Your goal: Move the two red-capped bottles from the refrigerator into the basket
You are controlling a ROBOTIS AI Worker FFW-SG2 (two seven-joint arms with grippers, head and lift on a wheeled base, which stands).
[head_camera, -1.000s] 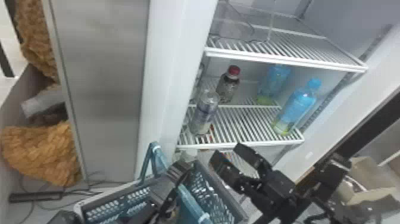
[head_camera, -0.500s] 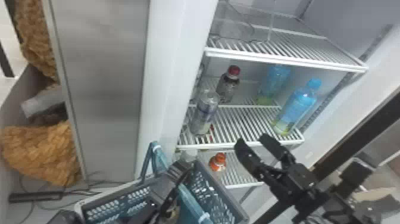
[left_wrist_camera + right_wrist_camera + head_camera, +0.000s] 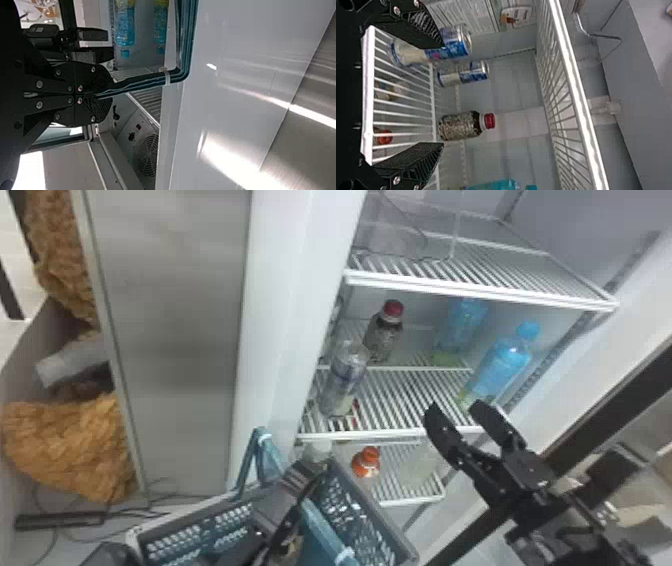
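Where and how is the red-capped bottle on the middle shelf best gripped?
Probably around the bottle's body, below the red cap, with the right hand coming level from the front. The body is upright and wider than the cap; a nearer can stands to its left, so pass right of it.

The arms (image 3: 555, 535) were matte black. The left gripper (image 3: 300, 477) had rounded, finely ridged ends and dark plates dotted with silvery screws (image 3: 80, 88). The right gripper (image 3: 454, 407) had flat, angular black fingers (image 3: 411, 158) with ribbed inner faces.
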